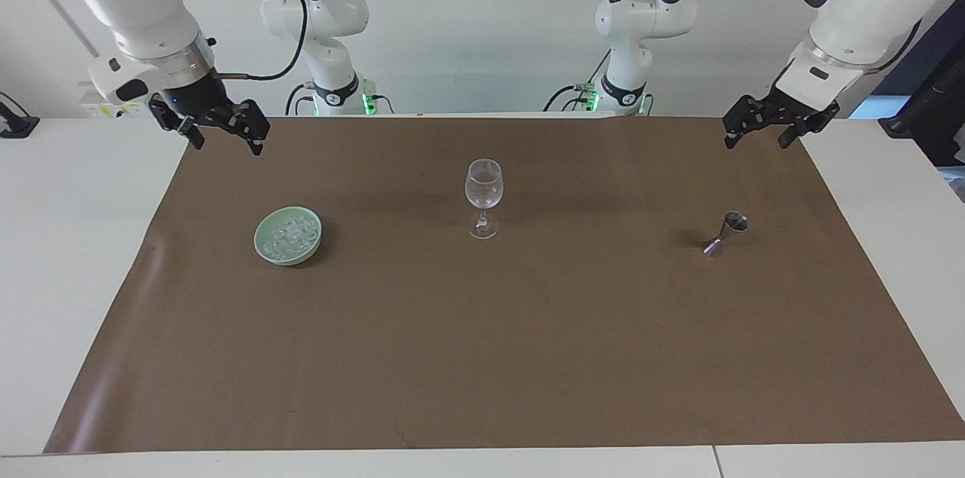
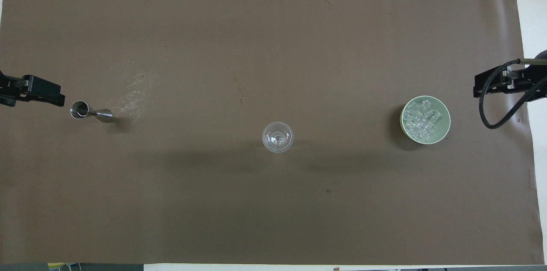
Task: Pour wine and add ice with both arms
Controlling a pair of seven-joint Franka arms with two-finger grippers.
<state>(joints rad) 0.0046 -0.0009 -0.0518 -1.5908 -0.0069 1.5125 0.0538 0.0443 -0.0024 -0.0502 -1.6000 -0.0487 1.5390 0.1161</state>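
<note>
Both idle: left gripper and right gripper wide, empty; ice in green bowl toward right arm's end; risk: wine glass tips if jigger pour clips rim.

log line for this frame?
left gripper: open, raised, beside jigger | right gripper: open, raised, near bowl | ice: in bowl | wine glass: empty, upright

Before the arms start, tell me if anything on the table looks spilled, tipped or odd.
A pale, patchy smear marks the brown mat beside the upright metal jigger, like a dried spill. The wine glass and bowl of ice stand upright, nothing scattered.
</note>
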